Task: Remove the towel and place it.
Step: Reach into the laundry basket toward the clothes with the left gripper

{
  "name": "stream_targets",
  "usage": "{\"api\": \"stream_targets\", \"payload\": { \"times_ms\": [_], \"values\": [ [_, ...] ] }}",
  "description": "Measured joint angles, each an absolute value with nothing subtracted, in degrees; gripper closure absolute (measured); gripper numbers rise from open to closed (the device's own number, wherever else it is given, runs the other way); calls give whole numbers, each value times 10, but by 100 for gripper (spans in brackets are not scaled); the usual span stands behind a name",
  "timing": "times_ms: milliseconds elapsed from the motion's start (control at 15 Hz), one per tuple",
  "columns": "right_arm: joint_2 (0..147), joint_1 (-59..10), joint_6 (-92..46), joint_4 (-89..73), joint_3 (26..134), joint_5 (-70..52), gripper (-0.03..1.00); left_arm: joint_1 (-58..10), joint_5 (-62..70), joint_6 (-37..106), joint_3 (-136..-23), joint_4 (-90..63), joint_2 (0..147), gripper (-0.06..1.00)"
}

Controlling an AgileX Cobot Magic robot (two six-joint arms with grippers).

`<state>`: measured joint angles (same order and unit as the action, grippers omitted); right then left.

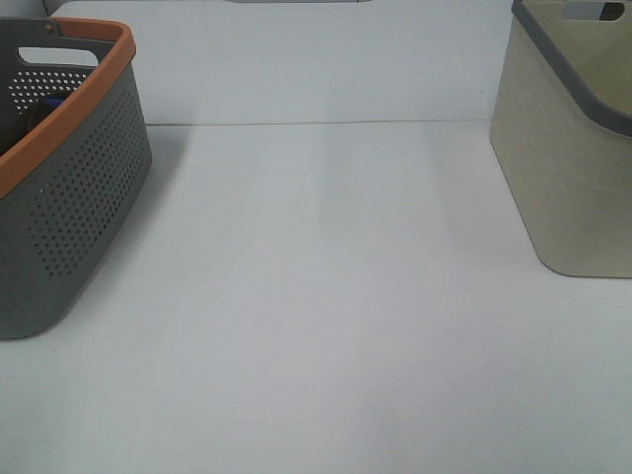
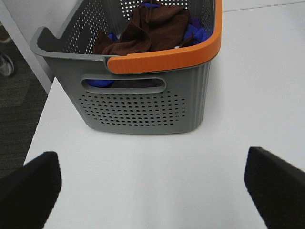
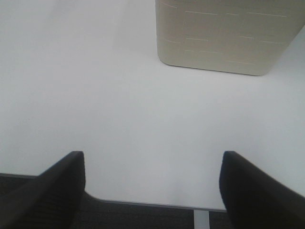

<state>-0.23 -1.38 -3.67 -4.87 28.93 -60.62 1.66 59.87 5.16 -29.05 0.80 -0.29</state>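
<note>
The removal looks not yet begun: the left end effector (image 2: 152, 191) gapes wide and empty, the brown towel (image 2: 152, 28) heaped in the grey basket (image 2: 143, 109) ahead of it, so it must next reach forward and dip inside, while the right end effector (image 3: 152, 193) stands open, empty.
</note>
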Motion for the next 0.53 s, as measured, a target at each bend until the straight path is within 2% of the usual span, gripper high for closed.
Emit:
{"api": "stream_targets", "payload": {
  "times_ms": [533],
  "values": [
    [-2, -14, -37, -49, 289, -606, 20, 17, 599, 52, -290, 8, -3, -5]
  ]
}}
